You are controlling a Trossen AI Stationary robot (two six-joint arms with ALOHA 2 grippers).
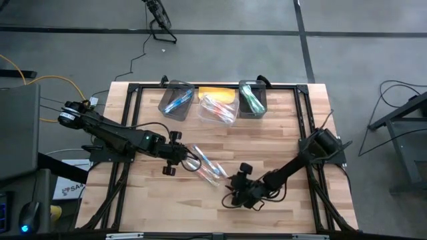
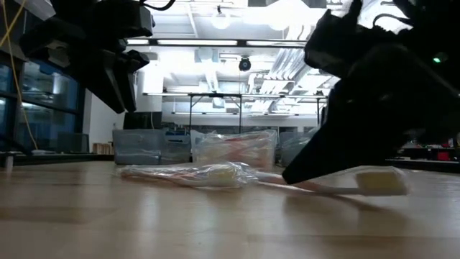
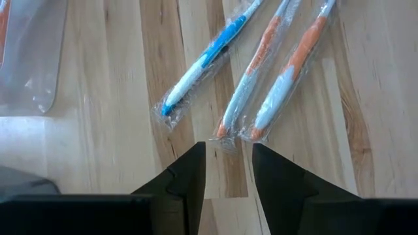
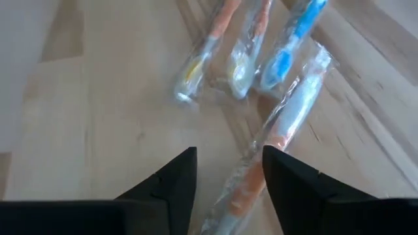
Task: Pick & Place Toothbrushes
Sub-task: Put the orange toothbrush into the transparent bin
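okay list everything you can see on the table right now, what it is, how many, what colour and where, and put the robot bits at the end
loose toothbrushes: four, wrapped in clear plastic, one blue and three orange, mid-table between the two grippers.
left bin: one, dark, far edge of the table, holds blue-handled brushes.
middle bin: one, clear, far edge, holds pink or orange brushes; count too small to tell.
right bin: one, dark, far edge, holds green brushes.
table: one, light wood with a black frame.
left gripper: one, dark, fingers apart and holding nothing, pointing at the handle ends of the loose brushes.
right gripper: one, dark, fingers apart around one orange wrapped brush lying on the table.
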